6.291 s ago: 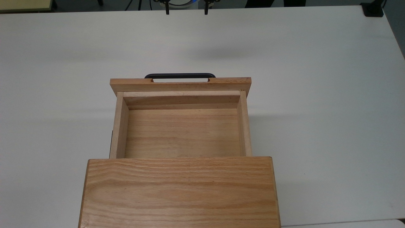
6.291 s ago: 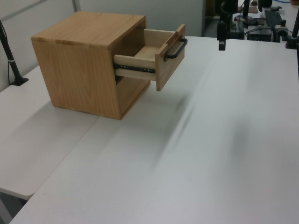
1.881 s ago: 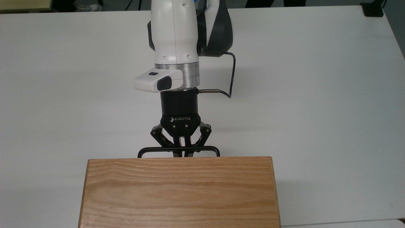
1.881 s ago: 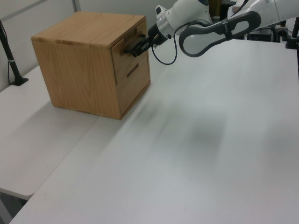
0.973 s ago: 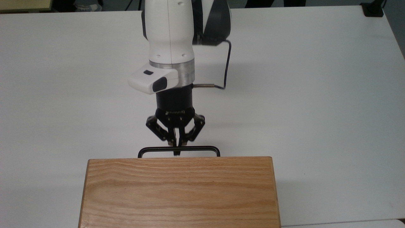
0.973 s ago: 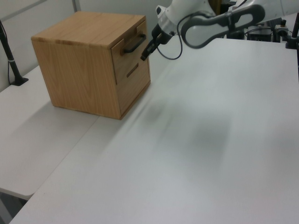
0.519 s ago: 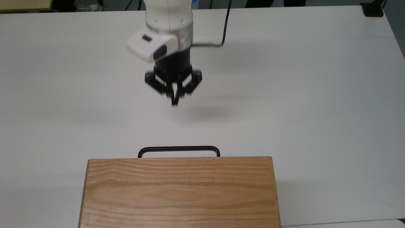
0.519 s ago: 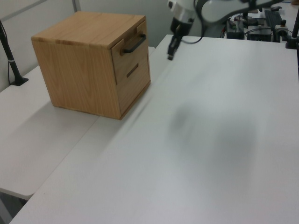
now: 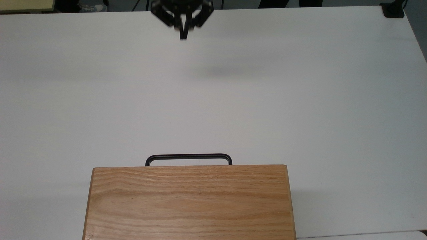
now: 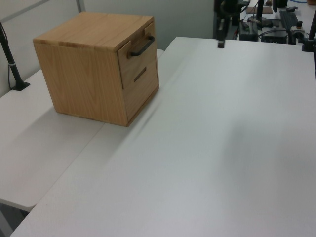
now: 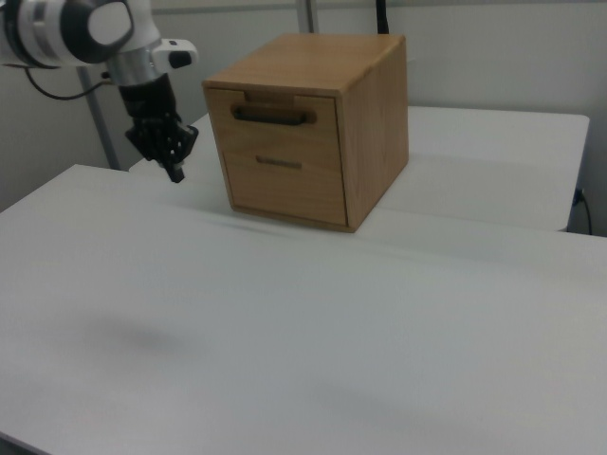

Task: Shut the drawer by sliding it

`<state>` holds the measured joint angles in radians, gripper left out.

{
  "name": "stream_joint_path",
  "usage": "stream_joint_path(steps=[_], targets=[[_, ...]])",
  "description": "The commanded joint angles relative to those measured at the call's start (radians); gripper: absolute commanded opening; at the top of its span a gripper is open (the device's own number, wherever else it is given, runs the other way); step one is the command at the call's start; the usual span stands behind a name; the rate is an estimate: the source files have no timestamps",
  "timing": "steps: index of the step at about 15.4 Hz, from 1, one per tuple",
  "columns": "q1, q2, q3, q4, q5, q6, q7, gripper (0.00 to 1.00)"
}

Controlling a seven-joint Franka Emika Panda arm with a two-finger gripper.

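I've pulled my tool (image 11: 174,172), fingers pinched together and empty, well back from the drawer (image 11: 276,117), now flush in its cabinet (image 11: 379,123): closing looks done.

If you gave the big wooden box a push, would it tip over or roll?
Probably neither: the wooden box is squat and sits flat on the white table. It looks solid, so likely heavy and stiff. It might just slide on that smooth top.
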<state>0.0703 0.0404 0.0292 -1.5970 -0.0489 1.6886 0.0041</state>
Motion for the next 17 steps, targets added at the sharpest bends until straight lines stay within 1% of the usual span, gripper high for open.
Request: stream_joint_path(steps=[1,4,5,6,7,8,12,17], targets=[[0.005,-0.112,-0.002,-0.103,-0.006,-0.096,-0.006,0.03],[0.005,-0.140,0.000,-0.092,-0.003,-0.133,0.025,0.25],[0.000,-0.143,0.000,-0.092,0.000,-0.135,0.037,0.50],[-0.001,-0.143,0.000,-0.092,0.001,-0.135,0.043,0.69],[0.002,-0.143,0.000,-0.092,0.001,-0.135,0.049,0.86],[0.005,-0.142,0.000,-0.092,0.001,-0.132,0.060,1.00],[0.009,-0.136,0.000,-0.093,0.000,-0.121,0.108,1.00],[0.016,-0.128,0.000,-0.093,-0.002,-0.106,0.108,1.00]])
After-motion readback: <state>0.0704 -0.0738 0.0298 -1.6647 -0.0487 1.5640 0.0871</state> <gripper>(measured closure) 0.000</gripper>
